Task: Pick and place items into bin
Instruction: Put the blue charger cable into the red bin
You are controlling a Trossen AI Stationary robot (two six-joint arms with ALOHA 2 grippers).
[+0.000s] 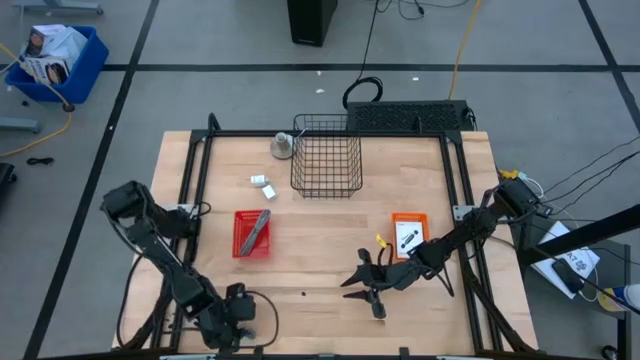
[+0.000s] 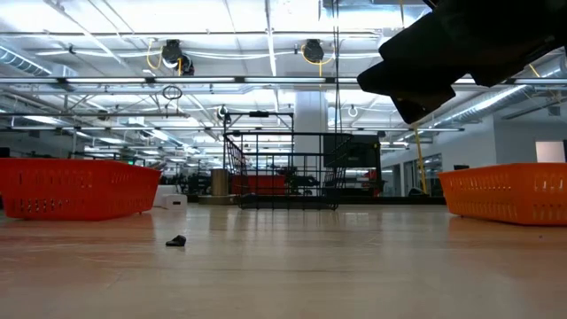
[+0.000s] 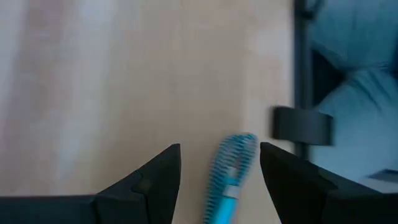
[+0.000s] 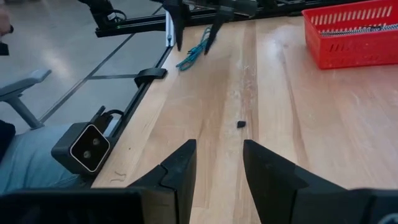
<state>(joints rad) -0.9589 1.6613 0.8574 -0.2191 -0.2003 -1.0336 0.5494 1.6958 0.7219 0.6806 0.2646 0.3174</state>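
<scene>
A teal-blue cord [image 3: 229, 177] lies on the wood near the table's near edge. My left gripper [image 3: 219, 146] is open above it, one finger on either side, touching nothing. The right wrist view shows the same: left gripper [image 4: 194, 42] over the cord [image 4: 194, 55]. My right gripper [image 1: 362, 283] is open and empty, held above the near middle of the table and pointing left. A grey strip [image 1: 257, 230] lies in the red tray [image 1: 240, 245]. Two tiny white blocks [image 1: 262, 183] rest on the table. A white printed packet [image 1: 408, 238] lies in the orange tray [image 1: 408, 217].
A black wire basket [image 1: 325, 155] stands at the far middle, with a small metal can [image 1: 283, 146] to its left. A small dark crumb [image 4: 241, 124] lies on the wood between the grippers. A camera [image 4: 83, 147] sits on the black frame at the near edge.
</scene>
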